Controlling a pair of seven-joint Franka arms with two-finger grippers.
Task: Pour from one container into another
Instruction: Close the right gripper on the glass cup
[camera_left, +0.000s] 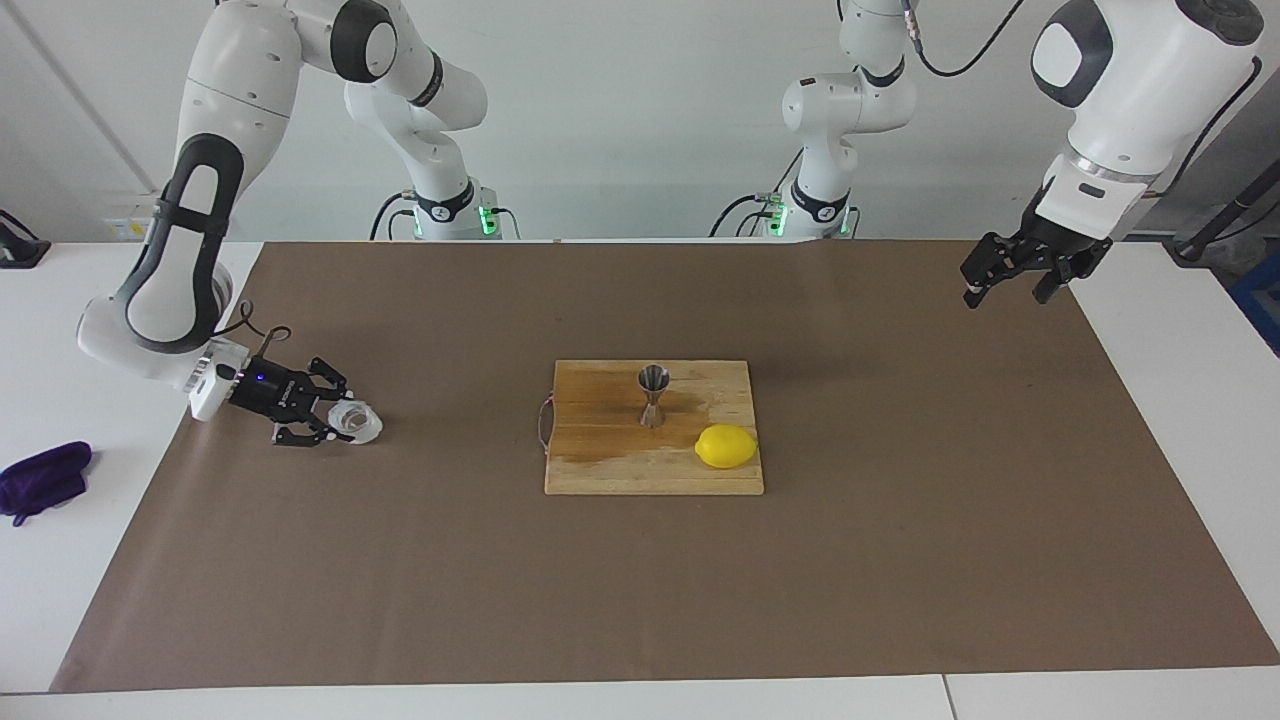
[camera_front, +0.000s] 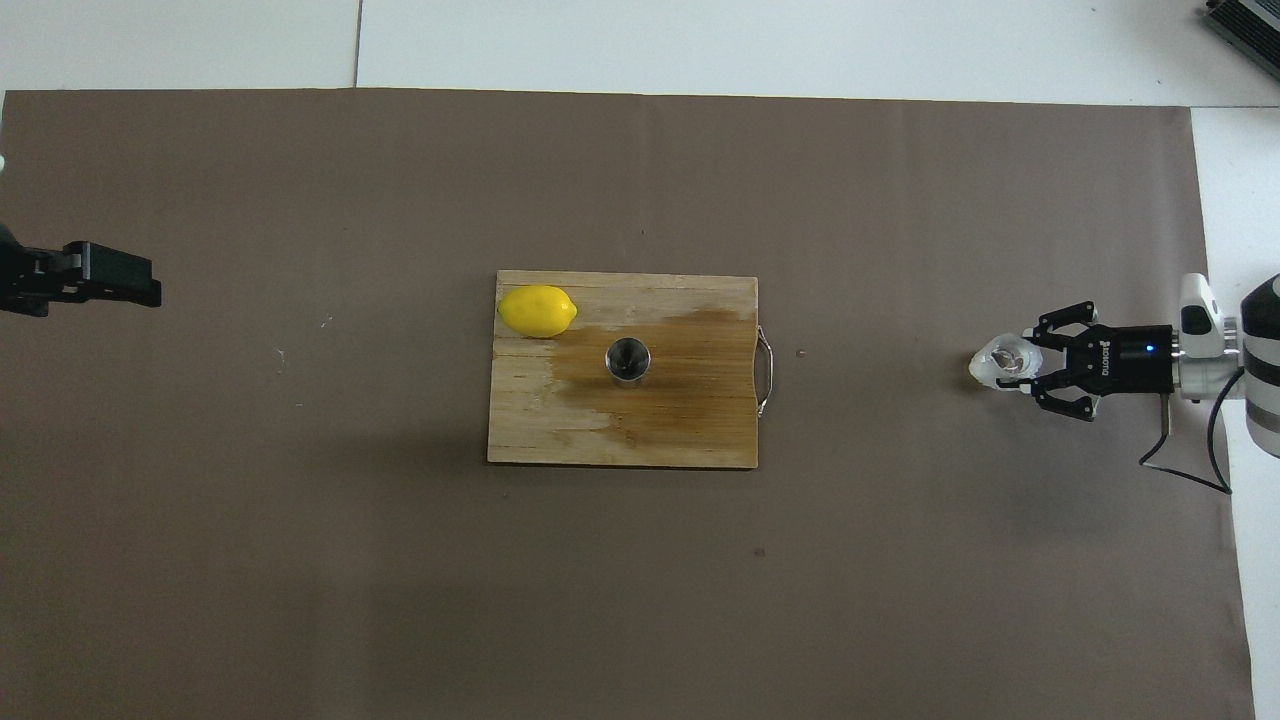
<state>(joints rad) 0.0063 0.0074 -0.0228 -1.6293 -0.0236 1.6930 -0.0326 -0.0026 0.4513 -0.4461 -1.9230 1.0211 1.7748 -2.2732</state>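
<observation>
Brown paper covers a white table, with a wooden cutting board at the centre of the frame in both views. On that board stands the steel jigger, upright, with a lemon just beside it near one corner.

At the middle left of the facing view, the right gripper lies low and slanted down over the paper, its fingertips drawn in against the plastic cup, which it has pinched by the side nearest the wrist. Whether the cup is lifted clear of the paper cannot be told. In the overhead view the same pair sits at the middle right of the frame.

From the cup, the jigger lies well apart, straight along the line in which the gripper points, toward frame centre. The right arm is plainly the nearer one.

At the upper right of the facing view, the left gripper waits in the air, fingers spread, holding nothing.
</observation>
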